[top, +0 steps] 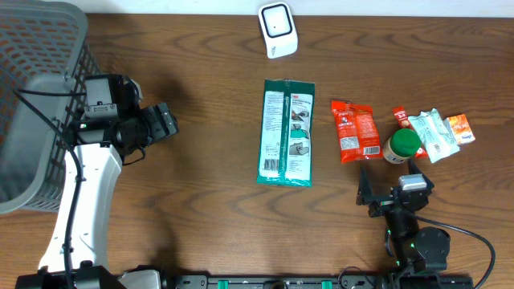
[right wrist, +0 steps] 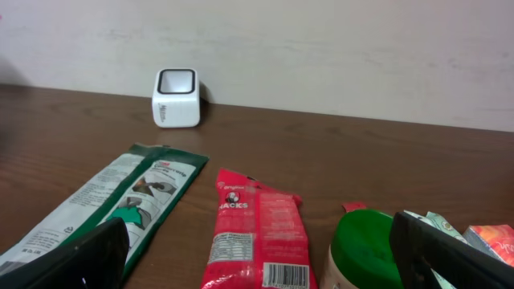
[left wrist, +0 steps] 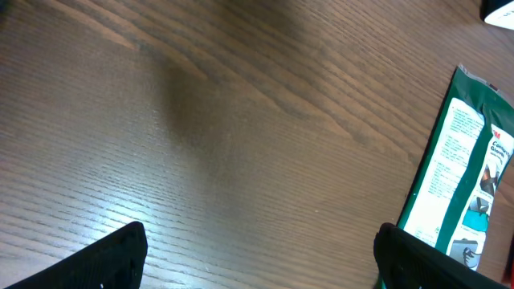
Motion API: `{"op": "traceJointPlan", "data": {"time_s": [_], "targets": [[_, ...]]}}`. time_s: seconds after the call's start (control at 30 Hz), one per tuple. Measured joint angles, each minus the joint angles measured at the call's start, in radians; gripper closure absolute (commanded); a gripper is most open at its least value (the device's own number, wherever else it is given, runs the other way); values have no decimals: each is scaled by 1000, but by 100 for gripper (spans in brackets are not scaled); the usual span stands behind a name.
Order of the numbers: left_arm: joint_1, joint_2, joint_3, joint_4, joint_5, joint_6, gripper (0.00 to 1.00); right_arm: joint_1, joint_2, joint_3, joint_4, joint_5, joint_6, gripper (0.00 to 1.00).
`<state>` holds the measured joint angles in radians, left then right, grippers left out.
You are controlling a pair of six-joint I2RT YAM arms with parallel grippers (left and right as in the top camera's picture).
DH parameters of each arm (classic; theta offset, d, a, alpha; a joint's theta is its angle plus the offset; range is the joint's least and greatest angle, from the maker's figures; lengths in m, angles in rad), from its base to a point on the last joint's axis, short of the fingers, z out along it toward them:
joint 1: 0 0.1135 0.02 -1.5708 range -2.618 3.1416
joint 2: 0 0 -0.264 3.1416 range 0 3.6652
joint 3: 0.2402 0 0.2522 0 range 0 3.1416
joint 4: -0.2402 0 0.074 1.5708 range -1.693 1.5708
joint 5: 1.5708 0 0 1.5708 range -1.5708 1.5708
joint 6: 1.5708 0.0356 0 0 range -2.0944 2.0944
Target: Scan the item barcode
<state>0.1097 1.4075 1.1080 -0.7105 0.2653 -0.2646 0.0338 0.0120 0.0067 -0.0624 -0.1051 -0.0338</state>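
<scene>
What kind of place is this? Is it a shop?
Probably a pretend shop checkout on a wooden table. There's a white barcode scanner, a grey basket, and packets like the green packet and red snack packet.

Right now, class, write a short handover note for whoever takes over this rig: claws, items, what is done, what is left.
Left claw: open, empty, over bare table left of the green pack.
Right claw: open, empty, at the near edge, facing the red snack packet and green-lidded jar.
Scanner: stands at the far edge.
Done: nothing picked up.
Left: grasp an item, show its barcode to the scanner.
</scene>
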Motion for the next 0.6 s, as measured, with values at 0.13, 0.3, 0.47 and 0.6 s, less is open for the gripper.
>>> {"op": "traceJointPlan", "data": {"time_s": [0.13, 0.3, 0.47, 0.6], "targets": [[0, 0, 0, 0, 0, 0, 9, 0, 0, 0, 0, 0, 0, 1], [0, 0, 0, 0, 0, 0, 9, 0, 0, 0, 0, 0, 0, 1], [0, -30, 0, -1, 0, 0, 9, 0, 0, 0, 0, 0, 0, 1], [0, -216, 0, -2, -1, 0, 9, 0, 0, 0, 1, 0, 0, 1]]}}
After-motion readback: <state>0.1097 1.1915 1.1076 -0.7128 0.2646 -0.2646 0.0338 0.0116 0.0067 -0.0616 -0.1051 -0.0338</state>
